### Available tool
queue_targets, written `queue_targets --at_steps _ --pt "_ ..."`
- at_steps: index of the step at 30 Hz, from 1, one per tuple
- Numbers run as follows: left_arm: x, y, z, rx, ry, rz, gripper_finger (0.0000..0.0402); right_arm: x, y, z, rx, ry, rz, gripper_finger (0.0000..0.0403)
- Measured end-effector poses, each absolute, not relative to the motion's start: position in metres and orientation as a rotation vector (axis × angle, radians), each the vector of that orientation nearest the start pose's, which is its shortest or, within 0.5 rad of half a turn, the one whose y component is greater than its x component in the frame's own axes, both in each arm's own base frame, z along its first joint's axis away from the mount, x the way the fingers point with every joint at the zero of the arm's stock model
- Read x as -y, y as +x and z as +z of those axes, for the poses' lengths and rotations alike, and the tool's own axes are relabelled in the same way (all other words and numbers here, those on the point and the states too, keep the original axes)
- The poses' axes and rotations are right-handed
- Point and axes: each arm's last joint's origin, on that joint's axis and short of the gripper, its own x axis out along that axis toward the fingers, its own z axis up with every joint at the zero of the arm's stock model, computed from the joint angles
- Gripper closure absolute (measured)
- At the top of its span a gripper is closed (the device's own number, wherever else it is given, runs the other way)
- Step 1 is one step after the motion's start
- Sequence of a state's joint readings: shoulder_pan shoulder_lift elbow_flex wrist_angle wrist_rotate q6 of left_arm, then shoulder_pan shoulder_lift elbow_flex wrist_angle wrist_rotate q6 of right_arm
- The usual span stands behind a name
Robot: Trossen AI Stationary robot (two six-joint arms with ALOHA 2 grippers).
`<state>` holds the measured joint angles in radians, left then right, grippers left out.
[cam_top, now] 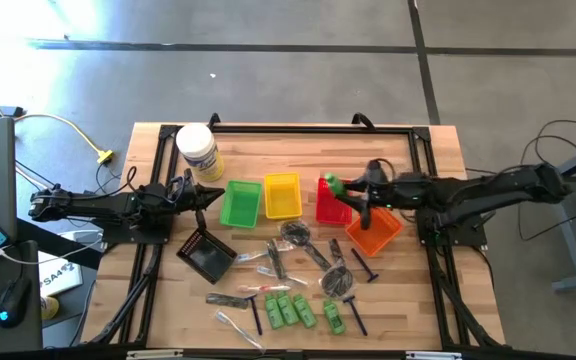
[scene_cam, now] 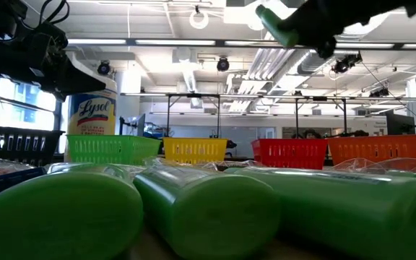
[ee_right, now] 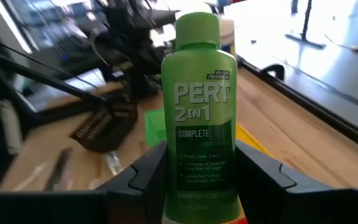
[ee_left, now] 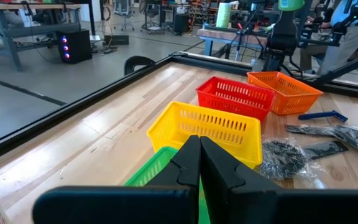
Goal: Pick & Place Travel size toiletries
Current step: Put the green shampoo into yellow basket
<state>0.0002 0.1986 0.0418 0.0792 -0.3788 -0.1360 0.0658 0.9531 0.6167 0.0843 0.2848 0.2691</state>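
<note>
Above the red basket (cam_top: pixel 330 203), near the far right of the basket row, the right pincer (cam_top: pixel 346 189) is holding a green shampoo bottle (ee_right: pixel 197 106) clear of the wooden surface (cam_top: pixel 423 300); in the right wrist view its two dark fingers (ee_right: pixel 143 174) are clamping the bottle's lower body from either side, the cap pointing away from the wrist, so the bottle's long axis is running in line with the pincer rather than across it; in the high view the bottle is showing as a green spot at the pincer's tip, over the red basket's far edge, with the orange basket (cam_top: pixel 376 232) lying just beside, nearer the right arm's base; the coming release appears to be turning on this one relation, namely which basket lies directly beneath the bottle, and from above it seems to be the red one, though the overlap is slight; the left pincer (ee_left: pixel 199 163) is resting with its jaws pressed together and carrying nothing, beside the green basket (cam_top: pixel 239 203) and looking along toward the yellow basket (ee_left: pixel 207 129); the remaining toiletries, green bottles (cam_top: pixel 290 308) and slim black razors (cam_top: pixel 357 318) among them, are lying scattered on the near part of the surface, somewhat closer to the right arm than to the left.
</note>
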Motion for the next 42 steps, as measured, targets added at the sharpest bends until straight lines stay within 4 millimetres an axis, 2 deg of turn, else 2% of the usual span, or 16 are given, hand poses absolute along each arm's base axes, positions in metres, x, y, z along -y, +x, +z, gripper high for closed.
queue_targets --at_steps 6,12,23,35,42 --pt "-0.011 0.107 0.169 -0.050 -0.120 0.385 0.0400 -0.006 0.254 0.283 -0.309 0.195 -0.330 0.0251" --pt "-0.011 0.107 0.169 -0.051 -0.120 0.385 0.0400 0.000 0.293 0.285 -0.421 0.261 -0.384 0.0251" --pt "-0.011 0.107 0.169 -0.050 -0.120 0.384 0.0400 0.016 0.357 0.254 -0.604 0.332 -0.465 0.0250" --pt "-0.011 0.107 0.169 -0.050 -0.120 0.384 0.0400 0.027 0.391 0.204 -0.634 0.464 -0.518 0.0250" --pt "-0.011 0.107 0.169 -0.050 -0.120 0.383 0.0400 0.027 0.399 0.185 -0.652 0.510 -0.520 0.0253"
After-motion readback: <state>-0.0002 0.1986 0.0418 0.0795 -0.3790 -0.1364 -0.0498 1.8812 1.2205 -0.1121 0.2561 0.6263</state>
